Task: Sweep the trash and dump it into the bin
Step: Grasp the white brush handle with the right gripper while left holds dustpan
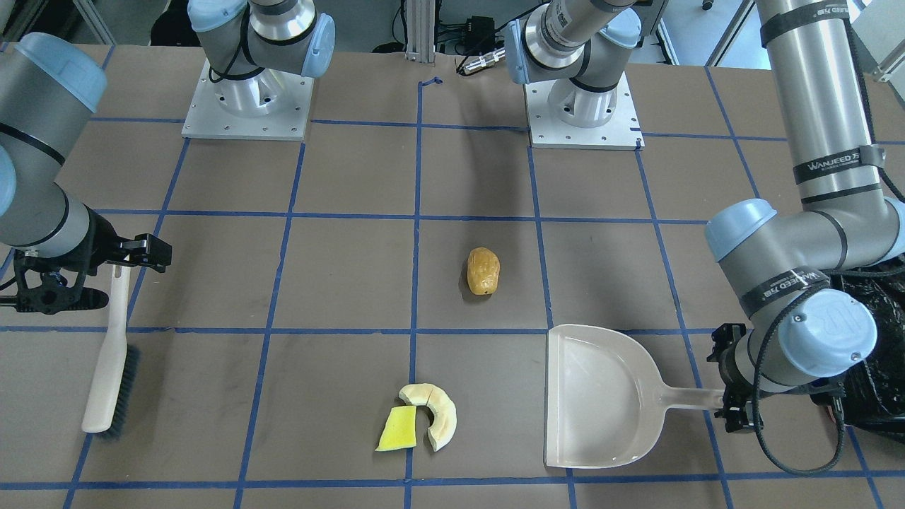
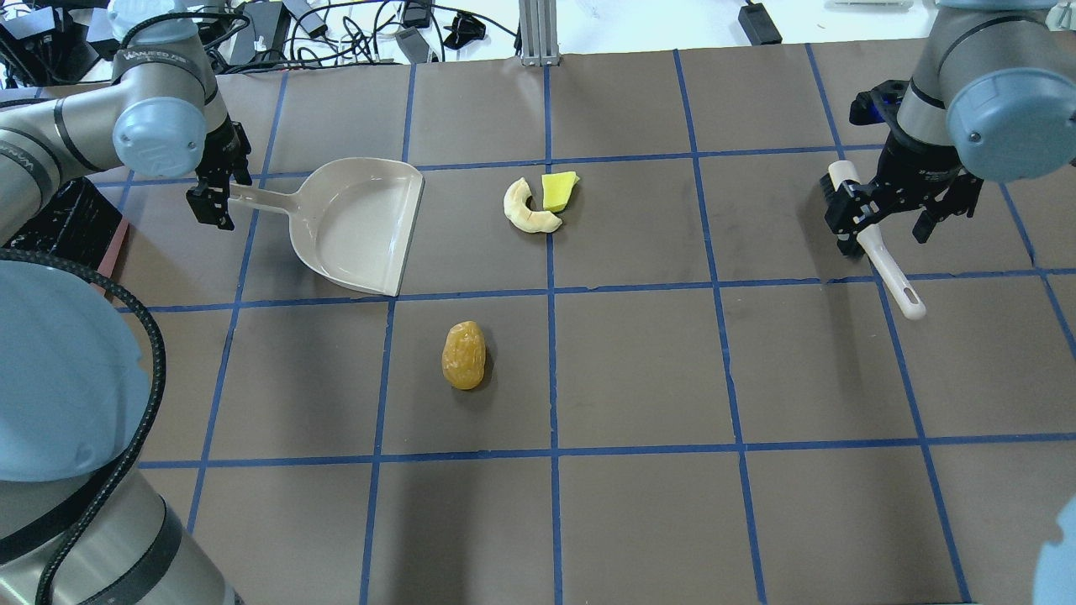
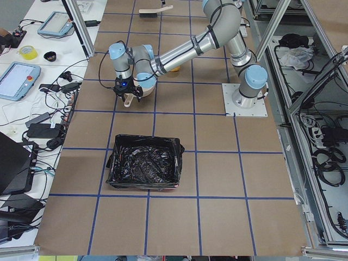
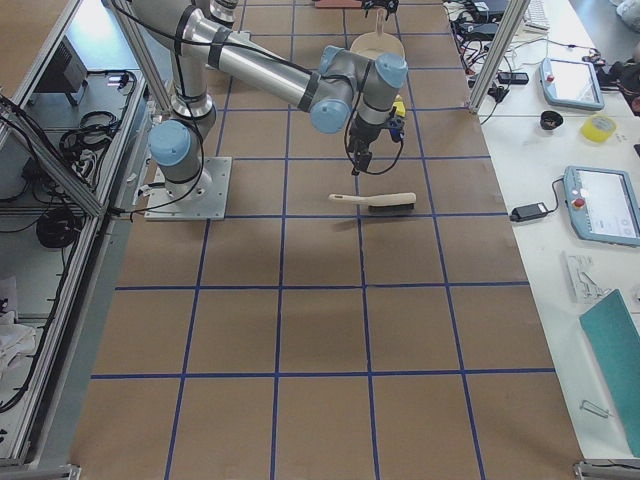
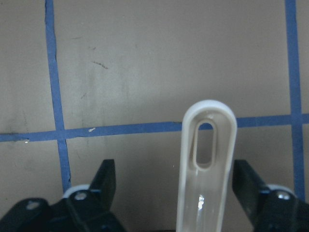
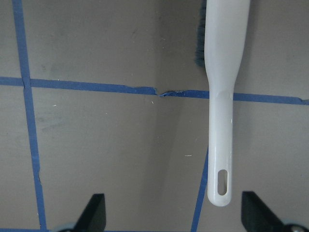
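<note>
The trash lies on the table: a golden-brown potato-like lump [image 1: 483, 271] [image 2: 464, 355], a cream crescent rind [image 1: 440, 416] [image 2: 528, 212] and a yellow wedge [image 1: 397, 429] [image 2: 559, 191] touching the rind. A beige dustpan [image 1: 601, 396] [image 2: 357, 223] lies flat and empty. My left gripper [image 2: 214, 192] [image 5: 175, 169] is open, its jaws on either side of the dustpan handle [image 5: 207, 164]. My right gripper [image 2: 883, 214] [image 6: 174, 203] is open above the handle of a cream brush [image 2: 881, 262] [image 6: 222, 121] lying on the table. The bin [image 3: 144, 168] with its black bag stands beyond the left arm.
Blue tape lines grid the brown table. The two arm bases [image 1: 247, 99] [image 1: 583, 106] stand at the robot's edge. The bin's black bag [image 1: 877, 339] [image 2: 59, 227] lies close behind the left wrist. Tablets and cables [image 3: 22, 81] lie on a side bench.
</note>
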You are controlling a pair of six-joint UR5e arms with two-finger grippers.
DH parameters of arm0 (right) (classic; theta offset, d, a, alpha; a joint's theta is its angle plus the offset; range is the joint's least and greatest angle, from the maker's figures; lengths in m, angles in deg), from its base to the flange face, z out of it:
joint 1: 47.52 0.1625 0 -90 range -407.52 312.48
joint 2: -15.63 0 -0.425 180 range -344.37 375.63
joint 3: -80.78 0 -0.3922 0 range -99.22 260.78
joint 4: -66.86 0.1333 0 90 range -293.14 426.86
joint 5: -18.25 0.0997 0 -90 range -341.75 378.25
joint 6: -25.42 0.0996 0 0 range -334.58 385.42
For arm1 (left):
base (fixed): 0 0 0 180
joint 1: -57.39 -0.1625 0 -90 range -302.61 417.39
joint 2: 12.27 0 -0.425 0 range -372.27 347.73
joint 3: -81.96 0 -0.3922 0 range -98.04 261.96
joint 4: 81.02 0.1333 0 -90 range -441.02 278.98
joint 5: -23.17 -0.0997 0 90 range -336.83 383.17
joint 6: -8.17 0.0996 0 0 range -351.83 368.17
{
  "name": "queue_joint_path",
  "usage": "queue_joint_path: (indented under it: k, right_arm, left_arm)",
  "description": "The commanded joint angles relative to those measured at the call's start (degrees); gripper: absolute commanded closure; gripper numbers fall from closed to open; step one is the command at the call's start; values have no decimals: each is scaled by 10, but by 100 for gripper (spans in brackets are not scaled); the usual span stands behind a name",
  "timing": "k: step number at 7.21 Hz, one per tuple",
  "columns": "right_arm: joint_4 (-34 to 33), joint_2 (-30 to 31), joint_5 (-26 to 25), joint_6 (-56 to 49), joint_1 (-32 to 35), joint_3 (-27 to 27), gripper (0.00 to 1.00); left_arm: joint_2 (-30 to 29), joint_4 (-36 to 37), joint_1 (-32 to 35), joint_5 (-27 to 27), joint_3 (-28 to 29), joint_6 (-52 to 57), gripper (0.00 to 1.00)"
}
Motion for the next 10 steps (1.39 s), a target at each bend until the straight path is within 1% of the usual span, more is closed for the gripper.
queue_joint_path:
  k: [1,2,3,5,7,9,10]
  right_arm:
    - [-59,-3,-40,-20,-3,22,0]
    - [-71,-13,-39,-54,-9,24,0]
    - [-71,-21,-35,-56,-28,24,0]
    - [-66,-29,-35,-63,-37,25,2]
    - [-70,-29,-35,-64,-38,44,2]
    - [-79,-30,-35,-58,-38,52,2]
    - [-81,-31,-35,-55,-38,53,2]
  left_arm:
    - [1,14,-1,37,2,9,44]
    - [-7,51,-1,44,1,11,48]
    - [-6,54,-1,54,1,11,60]
    - [-5,55,-1,53,-4,16,59]
    - [-5,55,-1,52,-7,24,60]
    - [-2,54,-2,55,-6,23,100]
    - [4,48,-1,52,-4,18,100]
